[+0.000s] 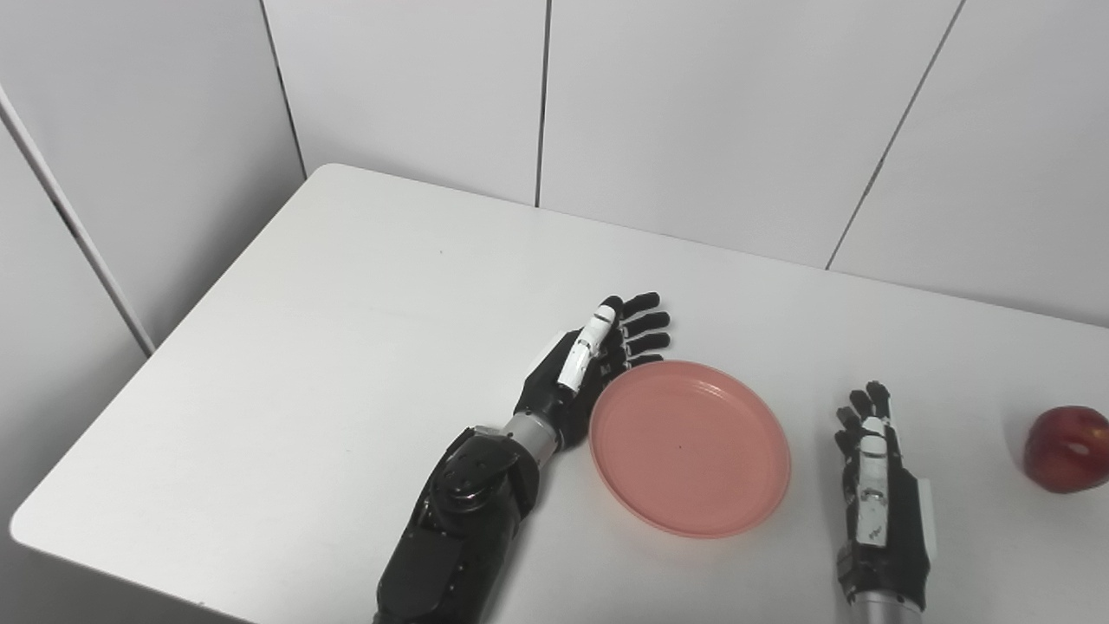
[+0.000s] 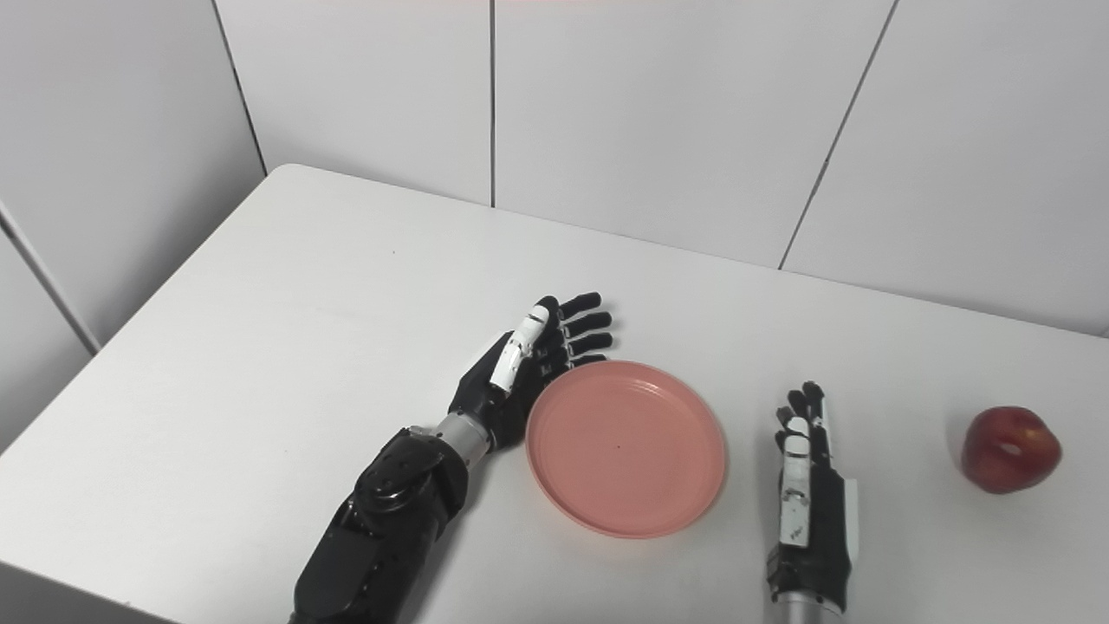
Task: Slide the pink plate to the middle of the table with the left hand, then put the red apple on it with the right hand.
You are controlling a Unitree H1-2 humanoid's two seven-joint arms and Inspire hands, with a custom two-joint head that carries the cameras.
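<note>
A pink plate (image 1: 690, 447) lies flat on the white table (image 1: 364, 329), near its front middle. My left hand (image 1: 589, 360) is open, on edge, its palm against the plate's left rim and its fingers stretched past the far-left rim. My right hand (image 1: 875, 485) rests open on the table just right of the plate, fingers straight and pointing away, holding nothing. A red apple (image 1: 1066, 449) sits on the table at the far right, a hand's width beyond the right hand.
White wall panels (image 1: 693, 104) stand behind the table's far edge. The table's left edge runs diagonally toward the near left corner (image 1: 26, 524). Bare tabletop spreads left of and beyond the left hand.
</note>
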